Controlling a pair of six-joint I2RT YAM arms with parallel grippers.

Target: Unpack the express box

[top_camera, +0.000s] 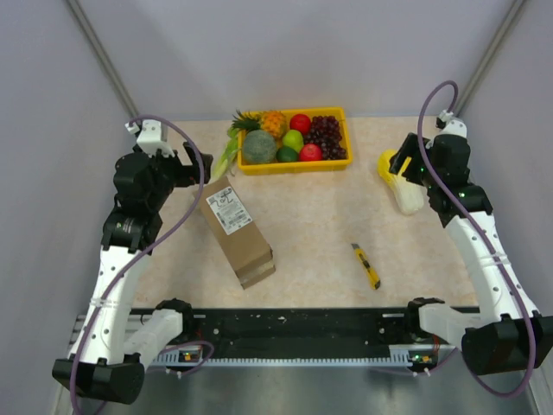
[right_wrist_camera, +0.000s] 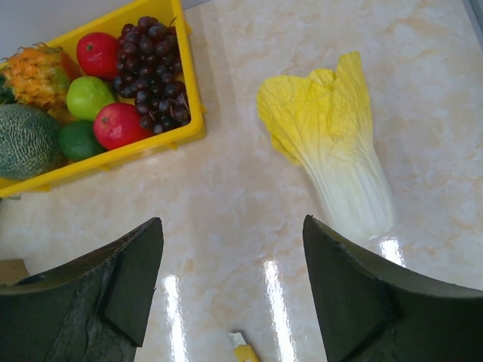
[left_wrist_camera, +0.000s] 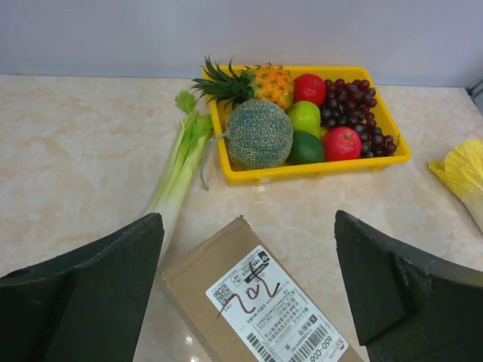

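Box unopened on the desk, left of centre in the top view, label up.

The left gripper hangs wide open over the box's far end, probably so it can steady the box. The right gripper, also open and empty, hovers at the right edge beside a cabbage. A yellow knife lies loose at lower centre, likely meant for the tape. The fruit tray and celery sit along the top. The desk is pale, marbled and glossy, and the walls are plain grey.
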